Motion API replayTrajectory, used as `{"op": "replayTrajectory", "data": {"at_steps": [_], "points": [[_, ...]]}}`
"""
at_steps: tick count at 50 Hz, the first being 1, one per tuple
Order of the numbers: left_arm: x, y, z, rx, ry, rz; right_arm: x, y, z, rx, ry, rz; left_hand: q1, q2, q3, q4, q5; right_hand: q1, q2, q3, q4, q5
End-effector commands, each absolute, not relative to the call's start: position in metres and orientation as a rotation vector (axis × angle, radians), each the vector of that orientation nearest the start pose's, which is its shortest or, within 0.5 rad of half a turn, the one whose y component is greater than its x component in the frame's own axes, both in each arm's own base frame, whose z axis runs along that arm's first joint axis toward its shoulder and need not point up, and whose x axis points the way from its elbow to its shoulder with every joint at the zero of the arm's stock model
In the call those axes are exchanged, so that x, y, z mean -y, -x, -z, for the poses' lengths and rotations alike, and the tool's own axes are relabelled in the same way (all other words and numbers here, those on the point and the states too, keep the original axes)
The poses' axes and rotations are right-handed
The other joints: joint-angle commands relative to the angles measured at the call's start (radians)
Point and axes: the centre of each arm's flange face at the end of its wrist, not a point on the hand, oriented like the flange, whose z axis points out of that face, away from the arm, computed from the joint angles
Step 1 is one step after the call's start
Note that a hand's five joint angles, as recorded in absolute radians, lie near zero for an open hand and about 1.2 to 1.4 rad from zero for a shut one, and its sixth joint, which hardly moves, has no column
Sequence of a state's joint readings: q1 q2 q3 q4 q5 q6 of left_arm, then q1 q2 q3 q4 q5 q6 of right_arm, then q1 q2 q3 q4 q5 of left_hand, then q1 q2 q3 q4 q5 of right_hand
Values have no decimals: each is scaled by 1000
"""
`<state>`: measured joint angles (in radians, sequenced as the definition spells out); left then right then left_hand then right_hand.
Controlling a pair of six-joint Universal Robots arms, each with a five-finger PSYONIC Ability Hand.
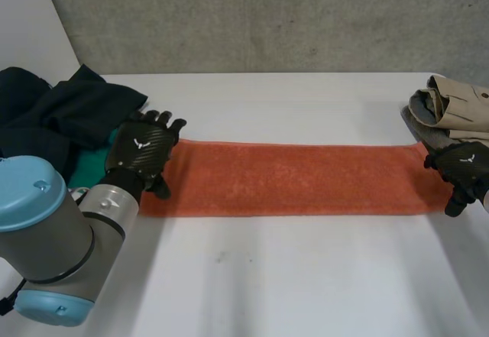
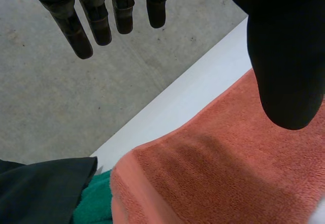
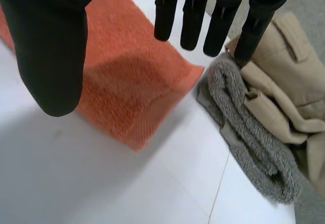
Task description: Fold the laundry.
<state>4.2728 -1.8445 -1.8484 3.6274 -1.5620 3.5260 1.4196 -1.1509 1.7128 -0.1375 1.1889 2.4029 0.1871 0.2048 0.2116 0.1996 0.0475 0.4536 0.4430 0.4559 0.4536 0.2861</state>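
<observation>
At the far left of the white table (image 1: 306, 276) lies a heap of dark clothing (image 1: 53, 111). A green cloth (image 1: 90, 167) pokes out from beneath it, just beside the end of the towel. The left hand (image 1: 144, 150) sits over the left end of the orange towel (image 1: 298, 178). In its wrist view the fingers (image 2: 101, 26) are straight and slightly apart, the thumb (image 2: 284, 56) is held well away from them, and nothing is caught between (whether any tip touches the terry I cannot tell). The towel itself lies flat as a long narrow strip, running across the middle of the table from one hand to the other. At its right end is the right hand (image 1: 462, 167), its fingers (image 3: 193, 16) likewise straight and side by side, its thumb (image 3: 51, 56) wide of them, clasping nothing. Just past that end rests a folded grey towel (image 3: 249, 132) with a beige garment (image 3: 284, 82) stacked on it.
</observation>
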Motion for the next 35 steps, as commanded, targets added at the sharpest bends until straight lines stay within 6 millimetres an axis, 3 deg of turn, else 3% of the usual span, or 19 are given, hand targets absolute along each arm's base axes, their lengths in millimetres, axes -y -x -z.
{"op": "replayTrajectory", "data": {"at_steps": [1,3,6,11,15,20,24,25,29,30,35], "points": [[252,260,-183,-2110,-918,2193,361,-107,-122,-2545,1122,1839,-9,-26,-33,-21,-44,171,182,169,171,164],[252,260,-183,-2104,-915,2200,364,-106,-117,-2550,1117,1828,-9,-26,-33,-21,-44,236,246,233,236,229],[251,260,-182,-2103,-914,2202,370,-104,-112,-2560,1115,1826,-9,-26,-33,-21,-44,941,952,939,941,934],[249,260,-180,-2104,-921,2203,377,-84,-115,-2704,1083,1858,-9,-26,-33,-21,-44,943,953,940,943,936],[247,259,-183,-2098,-914,2211,382,-58,-131,-2888,1034,1941,-9,-26,-33,-21,-44,943,953,940,943,936],[244,258,-188,-2088,-908,2228,386,-29,-146,-3045,1214,2000,-9,-26,-33,-21,-44,943,953,940,943,936],[243,258,-189,-2087,-906,2229,390,-27,-151,-3039,1349,2045,-9,-26,-33,-21,-44,943,953,940,943,936],[243,257,-189,-2087,-904,2228,391,-31,-154,-3019,1356,2076,-12,-29,-36,-24,-47,943,953,940,943,936],[244,256,-191,-2080,-892,2231,386,-92,-191,-2706,1446,2353,-12,-29,-36,-24,-47,943,953,940,943,936],[244,255,-192,-2077,-888,2234,382,-118,-205,-2557,1434,2461,-12,-29,-36,-24,-47,943,953,940,943,936],[246,252,-202,-2047,-861,2261,364,-190,-225,-2162,1397,2614,-9,-26,-33,-21,-44,943,953,940,943,936]]}}
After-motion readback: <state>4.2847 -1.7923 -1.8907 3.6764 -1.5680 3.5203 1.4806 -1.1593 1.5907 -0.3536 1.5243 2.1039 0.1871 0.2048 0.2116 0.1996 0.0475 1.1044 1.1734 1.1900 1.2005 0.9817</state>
